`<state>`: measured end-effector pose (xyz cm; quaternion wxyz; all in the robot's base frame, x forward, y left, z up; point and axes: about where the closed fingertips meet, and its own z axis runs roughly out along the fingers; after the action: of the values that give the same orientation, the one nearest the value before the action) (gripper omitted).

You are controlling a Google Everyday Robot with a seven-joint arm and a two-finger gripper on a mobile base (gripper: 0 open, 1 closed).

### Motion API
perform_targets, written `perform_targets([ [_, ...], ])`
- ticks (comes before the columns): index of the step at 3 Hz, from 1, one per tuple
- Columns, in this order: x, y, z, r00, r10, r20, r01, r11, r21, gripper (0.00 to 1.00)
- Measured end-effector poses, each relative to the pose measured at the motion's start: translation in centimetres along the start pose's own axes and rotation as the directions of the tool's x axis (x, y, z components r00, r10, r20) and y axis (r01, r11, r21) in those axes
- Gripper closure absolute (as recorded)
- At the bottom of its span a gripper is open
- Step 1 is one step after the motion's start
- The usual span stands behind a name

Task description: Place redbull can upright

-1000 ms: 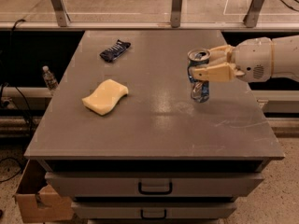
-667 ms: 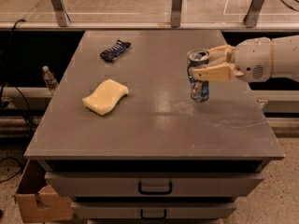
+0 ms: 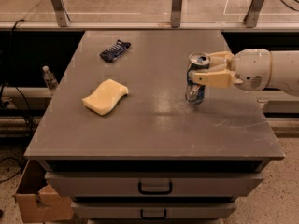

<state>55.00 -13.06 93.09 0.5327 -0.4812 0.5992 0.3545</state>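
Observation:
The redbull can (image 3: 196,78) stands upright on the grey table (image 3: 154,125), right of the middle, with its open silver top facing up. My gripper (image 3: 200,69) reaches in from the right edge of the camera view. Its cream fingers (image 3: 212,78) wrap around the can's upper half, and the can's base rests on the table top.
A yellow sponge (image 3: 105,96) lies on the left of the table. A dark blue crinkled snack wrapper (image 3: 115,50) lies at the back left. Drawers (image 3: 154,186) are below the front edge. A plastic bottle (image 3: 48,78) is beside the table and a cardboard box (image 3: 37,202) is on the floor at the left.

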Motion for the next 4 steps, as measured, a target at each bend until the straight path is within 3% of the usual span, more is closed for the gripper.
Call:
perform_targets([
  [4,1.9,0.8,0.7,0.990,-0.098,0.104,0.106,0.9915,-0.075,1.00],
])
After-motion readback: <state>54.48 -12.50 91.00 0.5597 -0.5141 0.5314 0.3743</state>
